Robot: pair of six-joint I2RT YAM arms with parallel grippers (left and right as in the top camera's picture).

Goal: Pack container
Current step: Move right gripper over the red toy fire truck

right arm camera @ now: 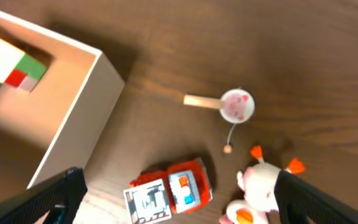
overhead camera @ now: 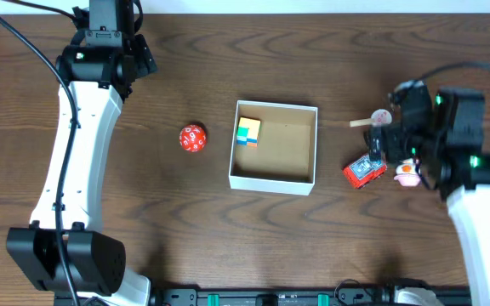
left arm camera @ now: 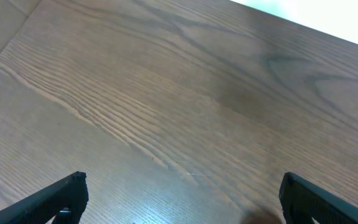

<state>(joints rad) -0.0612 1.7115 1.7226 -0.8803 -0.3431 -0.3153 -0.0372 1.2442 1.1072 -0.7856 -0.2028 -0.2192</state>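
Container: the container [overhead camera: 271, 182] sits open-topped in the middle of the worktop [overhead camera: 160, 229], between the 2 arms, where either could reach it. Its tan floor is mostly bare.
Packed so far: 1 colour-patched cube [overhead camera: 247, 131] lies in the container's far-left corner, close to the walls, which leaves room for the rest.
Right tool: the right tool [right arm camera: 179, 183] is spread wide and grasps nothing. It hangs over the red toy truck [right arm camera: 169, 190], probably lining up a pick (its height above the truck is hard to judge from the wrist view).
Left tool: the left tool [left arm camera: 182, 190] is likewise released, with only bare wood between its fingers. It sits at the far-left of the worktop, well apart from everything, likely to keep clear.
Loose, right side: a white plush toy [right arm camera: 258, 186] lies just beside the truck, and a small drum [right arm camera: 229, 104] on a wooden handle lies beyond them.
Loose, left side: 1 red die [overhead camera: 192, 138] rests near the container's left wall.
In the way: the plush toy crowds 1 end of the truck, so a finger could nudge it. The container's white wall stands between truck and tan floor, so a lift over it looks necessary.
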